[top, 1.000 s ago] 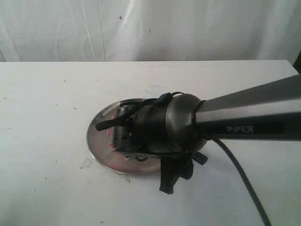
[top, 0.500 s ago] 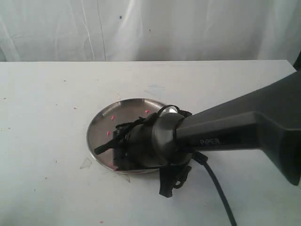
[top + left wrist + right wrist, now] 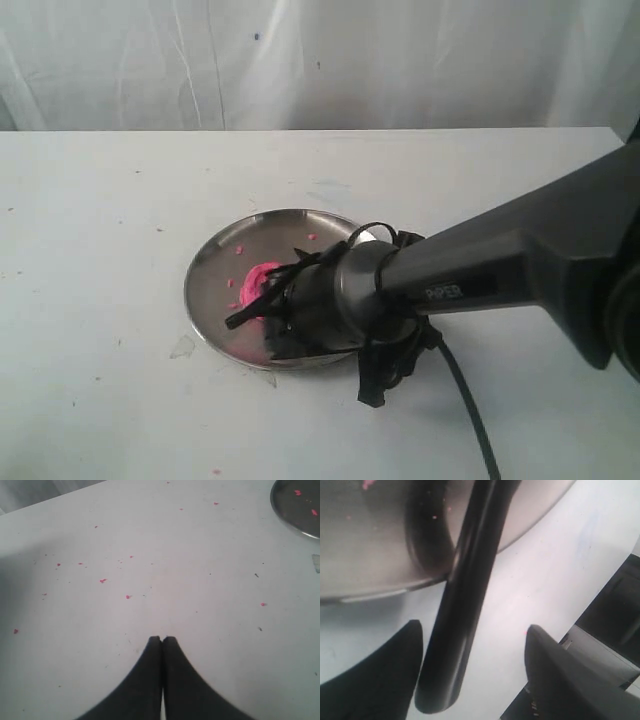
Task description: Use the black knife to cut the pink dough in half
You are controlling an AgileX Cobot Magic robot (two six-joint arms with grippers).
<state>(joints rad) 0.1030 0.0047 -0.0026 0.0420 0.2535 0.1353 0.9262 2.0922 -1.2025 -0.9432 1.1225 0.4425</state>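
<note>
Landmark: steel plate point(image 3: 215, 262) on the white bench point(image 3: 100, 200).

- Pink dough point(image 3: 262, 282) sits on the plate, roughly mid-plate, toward the side the right arm reaches in from. Only part of it shows; the arm's wrist covers the rest, so can't tell if it is already split.
- Black knife point(image 3: 465, 595): the right wrist view shows a long black bar running between the fingers of the right pincer point(image 3: 472, 667), from the bench side across the plate rim and in over the plate. The fingers stand apart on either side of it with a visible gap, so the right pincer reads as open, not clamping.
- Left pincer point(image 3: 162, 641): fingers pressed together, nothing between them, parked over bare bench well away from the plate; only the plate's edge point(image 3: 295, 510) shows in a corner of that view.
- Pink crumbs point(image 3: 102, 580) scattered on the bench, a few more on the plate.

Risks, my read:
- With the grip loose, the knife can roll or slide off the rim, and any downward push skews the cut off-centre.
- Plate isn't held; a sideways push could skate it across the bench.
- Dough is soft and likely sticky, so it may drag with the blade and tear instead of splitting evenly.
</note>
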